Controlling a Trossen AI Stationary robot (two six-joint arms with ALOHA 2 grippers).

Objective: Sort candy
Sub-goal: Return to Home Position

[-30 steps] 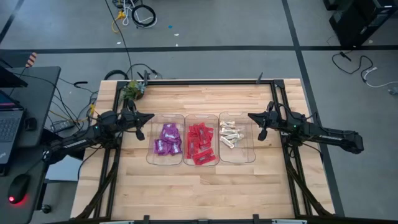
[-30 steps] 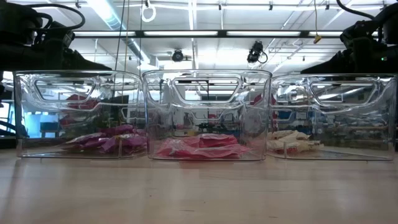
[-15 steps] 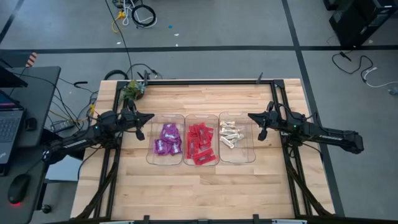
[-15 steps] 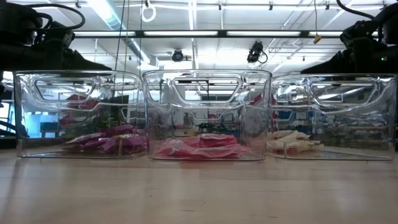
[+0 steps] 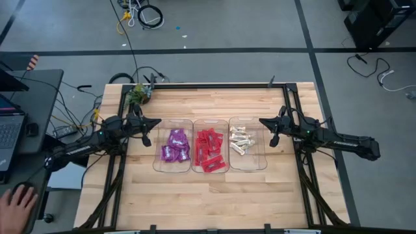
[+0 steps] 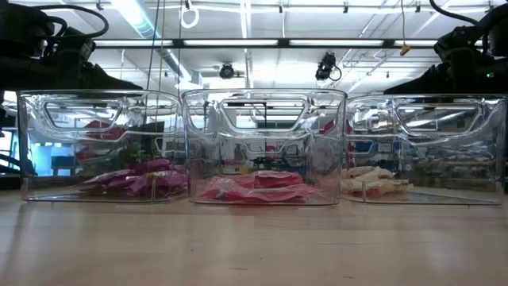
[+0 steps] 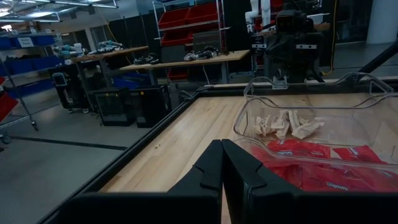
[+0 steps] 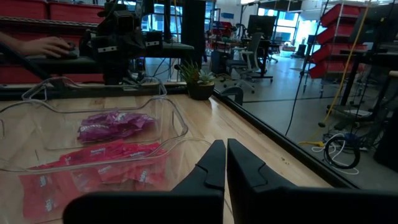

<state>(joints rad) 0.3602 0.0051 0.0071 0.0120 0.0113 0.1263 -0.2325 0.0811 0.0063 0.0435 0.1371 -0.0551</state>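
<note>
Your three clear bins (image 5: 210,120) stand side by side, walls touching, in a row across the middle of the wooden surface (image 5: 214,201). The candy is sorted inside them: the purple packets (image 5: 175,146) lie in the bin toward 9 o'clock, the red packets (image 5: 209,151) in the centre one, and the cream pieces (image 5: 241,140) in the bin toward 3 o'clock.

Your left hand (image 5: 145,132) hangs just beside the outer wall of the purple bin, at 9 o'clock from the row. Its fingers are pressed together and grip nothing. Your right hand (image 5: 273,133) mirrors it at 3 o'clock, just beside the cream bin, likewise closed tight and empty.

Off the surface toward 8 o'clock, a person's hand (image 5: 16,201) rests on a dark desk (image 5: 36,84).
</note>
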